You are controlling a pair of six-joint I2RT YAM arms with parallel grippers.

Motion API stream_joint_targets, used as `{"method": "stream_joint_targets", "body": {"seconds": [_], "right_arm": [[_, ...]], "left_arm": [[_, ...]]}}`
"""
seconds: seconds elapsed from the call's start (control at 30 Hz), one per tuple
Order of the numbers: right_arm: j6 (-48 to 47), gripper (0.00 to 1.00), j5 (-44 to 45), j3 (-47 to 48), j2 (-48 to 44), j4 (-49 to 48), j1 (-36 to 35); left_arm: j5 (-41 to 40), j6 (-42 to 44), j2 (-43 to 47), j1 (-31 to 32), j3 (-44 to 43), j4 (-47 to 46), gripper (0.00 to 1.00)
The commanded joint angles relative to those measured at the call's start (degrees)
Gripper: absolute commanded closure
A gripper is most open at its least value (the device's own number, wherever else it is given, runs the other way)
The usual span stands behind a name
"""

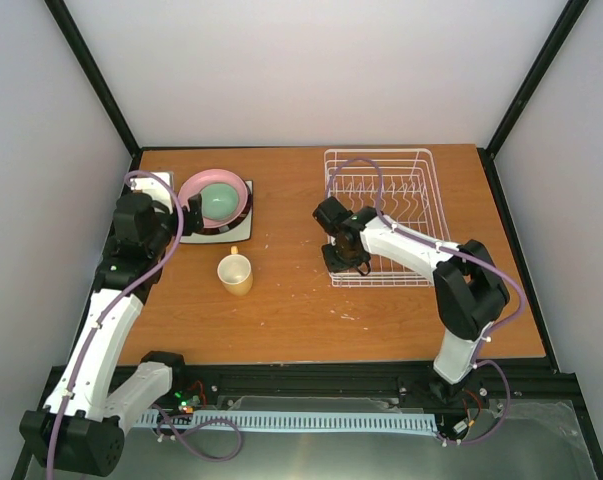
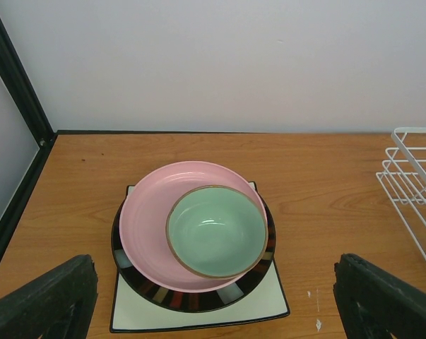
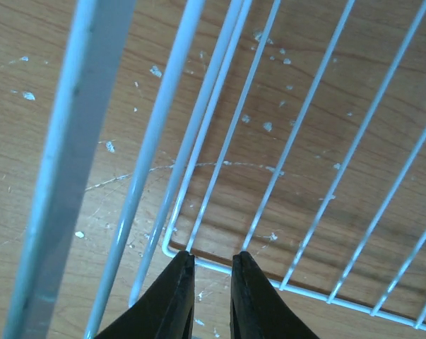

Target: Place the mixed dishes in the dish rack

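The mint-green bowl [image 1: 218,201] [image 2: 216,231] sits in the pink round plate [image 1: 193,188] [image 2: 145,226]. That plate lies on the black-rimmed plate [image 2: 198,299], which lies on the white square plate [image 1: 193,236] [image 2: 258,312], at the back left. No flower-marked green plate shows. The pale yellow mug [image 1: 235,273] stands upright in front of the stack. My left gripper [image 1: 167,216] [image 2: 213,314] is open and empty, just near of the stack. My right gripper [image 1: 346,262] [image 3: 211,265] is shut to a narrow gap, tips down at the near-left bottom corner of the white dish rack [image 1: 379,153] [image 3: 70,141], holding nothing I can see.
The rack holds no dishes and stands at the back right; its left end shows in the left wrist view [image 2: 410,176]. A black frame post and the grey walls close in the table's left, right and far sides. White specks mark the wood under the rack.
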State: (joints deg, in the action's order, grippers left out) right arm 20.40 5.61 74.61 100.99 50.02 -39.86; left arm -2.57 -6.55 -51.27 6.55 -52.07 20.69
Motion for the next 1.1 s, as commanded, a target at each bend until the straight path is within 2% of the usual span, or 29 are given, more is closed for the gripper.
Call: {"method": "stream_joint_targets", "body": {"seconds": [0.0, 0.43, 0.77, 0.93, 1.07], "right_arm": [[-0.9, 0.83, -1.5, 0.0, -0.1, -1.6, -0.9], [-1.0, 0.83, -3.3, 2.3, 1.0, -2.8, -3.4], [-1.8, 0.76, 0.4, 3.9, 0.8, -0.7, -3.4], [0.7, 0.6, 9.7, 5.2, -2.0, 4.3, -3.5], [4.2, 0.55, 20.7, 5.4, -8.3, 7.4, -3.4]], "left_arm": [[0.1, 0.0, 0.7, 0.2, -0.3, 0.2, 0.08], [1.7, -1.3, -3.4, 0.2, 1.3, 0.2, 0.08], [-3.4, -1.0, -11.5, 0.1, -0.6, 0.5, 0.08], [-4.7, -0.4, -16.8, -2.0, -2.9, 0.4, 0.08], [1.6, 0.0, -22.4, -8.8, -6.6, 1.0, 0.14]]}}
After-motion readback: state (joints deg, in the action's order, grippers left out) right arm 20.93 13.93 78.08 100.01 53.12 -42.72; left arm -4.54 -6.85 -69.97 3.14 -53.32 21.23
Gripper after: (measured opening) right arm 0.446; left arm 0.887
